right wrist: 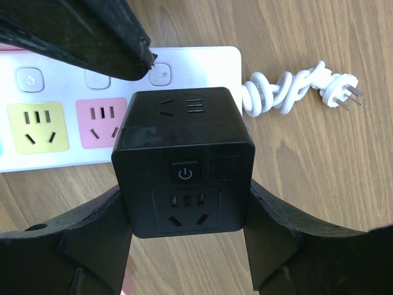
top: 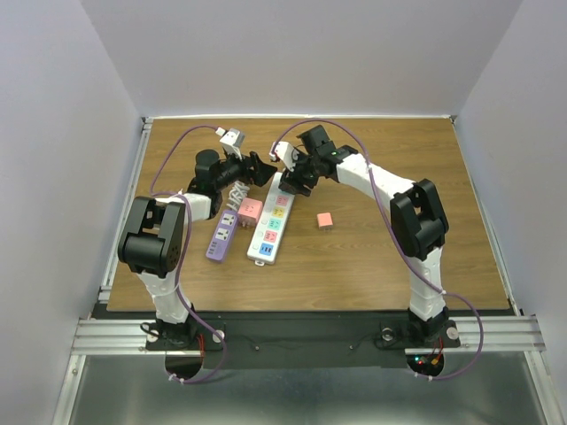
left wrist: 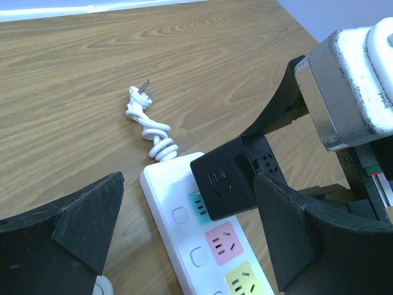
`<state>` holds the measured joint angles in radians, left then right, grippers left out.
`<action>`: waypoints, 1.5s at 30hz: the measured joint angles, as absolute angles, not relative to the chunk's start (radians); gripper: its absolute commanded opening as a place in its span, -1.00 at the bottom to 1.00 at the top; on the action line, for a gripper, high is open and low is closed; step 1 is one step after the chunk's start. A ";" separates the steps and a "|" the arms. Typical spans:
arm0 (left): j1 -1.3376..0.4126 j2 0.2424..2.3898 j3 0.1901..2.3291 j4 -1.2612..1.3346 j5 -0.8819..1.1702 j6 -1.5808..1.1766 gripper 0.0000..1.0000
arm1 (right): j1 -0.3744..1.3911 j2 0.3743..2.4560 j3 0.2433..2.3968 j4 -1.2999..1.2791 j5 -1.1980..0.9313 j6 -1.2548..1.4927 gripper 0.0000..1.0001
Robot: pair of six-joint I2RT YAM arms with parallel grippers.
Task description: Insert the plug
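Wooden bench (top: pixel 399 257) carrying white power strip (top: pixel 268 235). Right jaws clamping black cube plug (right wrist: pixel 184 166), hovering it just above strip's cord end. Left jaws gaping wide, empty, alongside. Insertion seemingly pending: needing prong alignment over socket, then straight downward press.

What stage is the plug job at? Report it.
Done: the right gripper has the black cube plug gripped. In hand: it is held at the end socket of the white power strip, with the left gripper open alongside. Left: pushing it home; seating isn't visible.
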<state>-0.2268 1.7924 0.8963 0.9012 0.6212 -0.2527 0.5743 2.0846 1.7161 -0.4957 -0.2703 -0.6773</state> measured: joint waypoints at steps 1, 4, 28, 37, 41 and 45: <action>-0.227 1.792 0.896 0.902 0.622 -0.253 0.97 | 0.574 2.085 1.716 -0.496 -0.272 -0.677 -0.99; -0.227 1.792 0.896 0.902 0.624 -0.253 0.97 | 0.574 2.085 1.716 -0.500 -0.279 -0.678 -0.99; -0.227 1.794 0.896 0.902 0.630 -0.253 0.97 | 0.588 2.051 1.669 -0.509 -0.314 -0.684 -0.99; -0.227 1.799 0.896 0.902 0.632 -0.253 0.97 | 0.590 2.051 1.675 -0.516 -0.289 -0.675 -0.99; -0.227 1.799 0.896 0.902 0.632 -0.253 0.97 | 0.591 2.053 1.679 -0.519 -0.279 -0.669 -0.99; -0.227 1.799 0.896 0.902 0.632 -0.253 0.97 | 0.591 2.058 1.690 -0.524 -0.274 -0.666 -0.99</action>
